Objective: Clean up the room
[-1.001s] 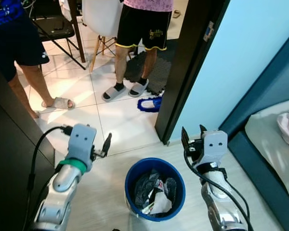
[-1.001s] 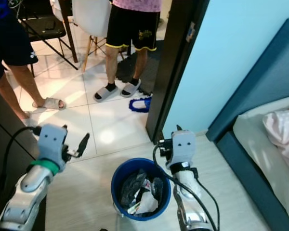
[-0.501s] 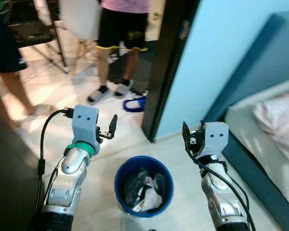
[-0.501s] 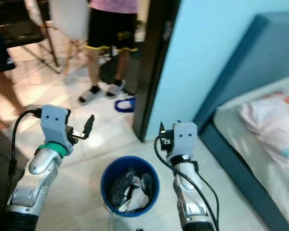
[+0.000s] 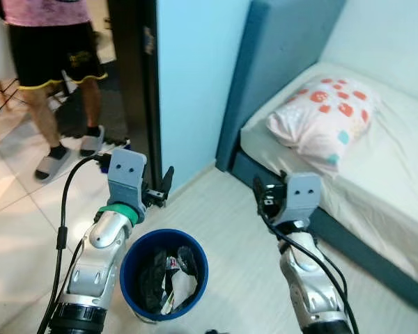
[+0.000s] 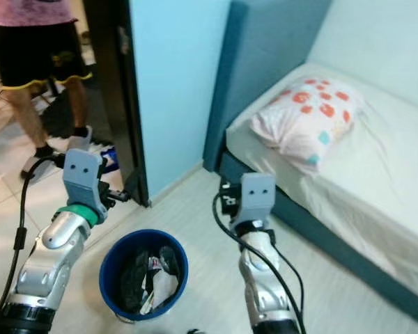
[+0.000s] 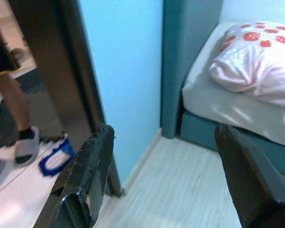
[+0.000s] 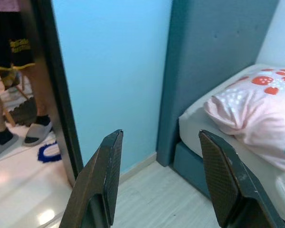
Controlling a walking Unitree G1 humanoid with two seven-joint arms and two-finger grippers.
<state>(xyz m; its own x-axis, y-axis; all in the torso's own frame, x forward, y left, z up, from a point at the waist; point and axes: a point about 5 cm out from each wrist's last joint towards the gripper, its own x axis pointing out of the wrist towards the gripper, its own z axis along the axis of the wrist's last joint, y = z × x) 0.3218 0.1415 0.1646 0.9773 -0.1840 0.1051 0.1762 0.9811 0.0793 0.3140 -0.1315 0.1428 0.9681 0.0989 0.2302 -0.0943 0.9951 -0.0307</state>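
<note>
1. Room-cleaning had me holding both arms raised over the floor: my left pincer (image 7: 164, 175) hung released and empty above the blue bin (image 5: 164, 273), and my right pincer (image 8: 164, 178) was likewise spread and holding nothing, further toward the bed (image 5: 376, 174).
2. Between the arms, the bin sat on the pale floor (image 5: 237, 236), already stuffed with dark and white rubbish.
3. Outward, the view had swung since a second ago: the doorway and tiled area slid to my left, and the bed with its spotted pillow (image 5: 324, 118) came into sight.
4. A person in black shorts (image 5: 52, 52) stood beyond the dark door frame (image 5: 136, 90).
5. I judged the turn meant I was scanning the bedroom for anything left to collect; nothing loose showed on the floor.
</note>
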